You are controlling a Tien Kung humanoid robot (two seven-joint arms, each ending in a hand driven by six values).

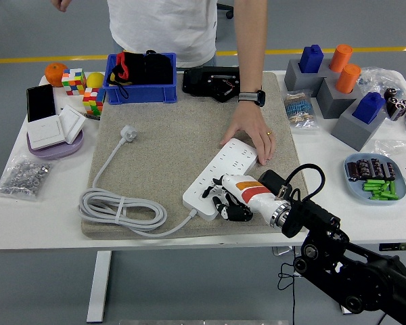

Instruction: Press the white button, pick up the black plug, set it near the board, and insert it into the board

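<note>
A white power strip [216,177] lies diagonally on the beige mat [169,128]. My right hand [224,202] rests on the strip's near end with its fingers curled down onto the casing, holding nothing. A person's hand [250,132] lies flat on the strip's far end. The strip's white plug [127,132] and coiled cable [122,210] lie on the left part of the mat. A black device [220,82] sits at the mat's far edge, partly behind the person's arm. I cannot make out a separate black plug. The left arm is out of view.
A blue bin [141,78] with black and red items stands at the back. Cubes [74,81], wall switches [54,128] and a bag of nuts [24,177] lie at the left. Grey blocks [338,88] and a blue plate [392,198] are at the right.
</note>
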